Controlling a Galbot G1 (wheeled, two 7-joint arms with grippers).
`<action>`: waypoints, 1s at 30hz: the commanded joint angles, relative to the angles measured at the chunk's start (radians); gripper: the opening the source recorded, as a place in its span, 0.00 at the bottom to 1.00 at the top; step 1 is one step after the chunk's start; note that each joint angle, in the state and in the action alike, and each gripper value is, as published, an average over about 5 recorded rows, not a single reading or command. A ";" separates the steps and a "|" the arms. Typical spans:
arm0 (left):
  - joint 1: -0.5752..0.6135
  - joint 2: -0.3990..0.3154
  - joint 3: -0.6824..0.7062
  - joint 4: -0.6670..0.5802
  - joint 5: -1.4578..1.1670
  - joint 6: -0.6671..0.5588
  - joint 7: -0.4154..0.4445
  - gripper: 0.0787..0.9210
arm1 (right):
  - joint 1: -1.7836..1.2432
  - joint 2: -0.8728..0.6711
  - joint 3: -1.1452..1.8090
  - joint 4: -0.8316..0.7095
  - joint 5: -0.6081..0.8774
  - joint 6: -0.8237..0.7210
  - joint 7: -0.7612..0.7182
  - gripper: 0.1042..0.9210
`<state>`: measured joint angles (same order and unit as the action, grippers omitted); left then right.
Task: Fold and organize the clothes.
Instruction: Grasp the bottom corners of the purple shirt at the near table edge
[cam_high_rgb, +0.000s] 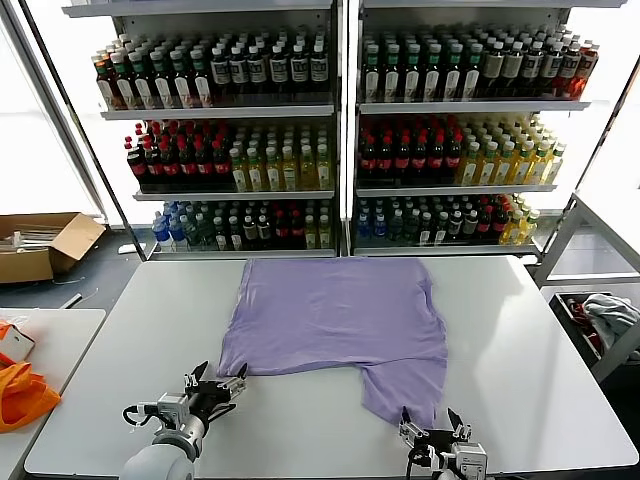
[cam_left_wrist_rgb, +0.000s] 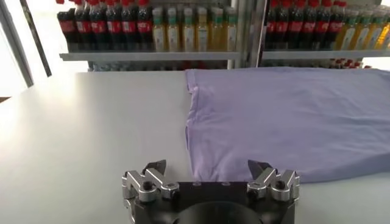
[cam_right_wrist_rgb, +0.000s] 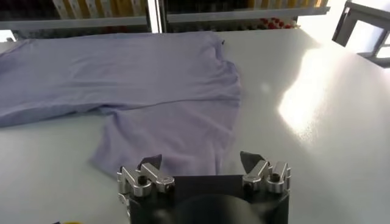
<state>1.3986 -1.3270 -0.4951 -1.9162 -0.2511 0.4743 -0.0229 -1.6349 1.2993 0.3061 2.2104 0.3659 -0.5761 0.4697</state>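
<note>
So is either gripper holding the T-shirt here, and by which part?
Nothing is held. The left gripper and right gripper are both open at the table's near edge, just short of the lavender T-shirt.

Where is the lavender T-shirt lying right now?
In the head view the lavender T-shirt lies spread on the white table, centred toward the far edge near the bottle shelves, one flap reaching toward the right gripper.

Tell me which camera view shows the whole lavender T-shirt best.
The head view: the lavender T-shirt lies spread on the white table with all its edges visible. The left wrist view shows only the part nearest the open left claw; the right wrist view shows mainly the near flap before the open right claw.
</note>
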 joint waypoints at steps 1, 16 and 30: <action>0.012 0.001 0.001 -0.006 0.010 0.002 0.001 0.88 | 0.004 0.001 -0.003 -0.002 0.000 -0.001 0.001 0.85; 0.043 -0.004 0.032 -0.019 0.102 -0.017 0.010 0.50 | -0.017 -0.007 -0.003 -0.012 0.020 0.004 -0.006 0.36; 0.035 -0.013 0.038 -0.011 0.119 -0.037 0.013 0.04 | -0.005 -0.010 0.001 -0.001 -0.004 0.020 -0.042 0.00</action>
<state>1.4294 -1.3438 -0.4579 -1.9266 -0.1394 0.4386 -0.0097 -1.6339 1.2864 0.3128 2.2106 0.3618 -0.5502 0.4227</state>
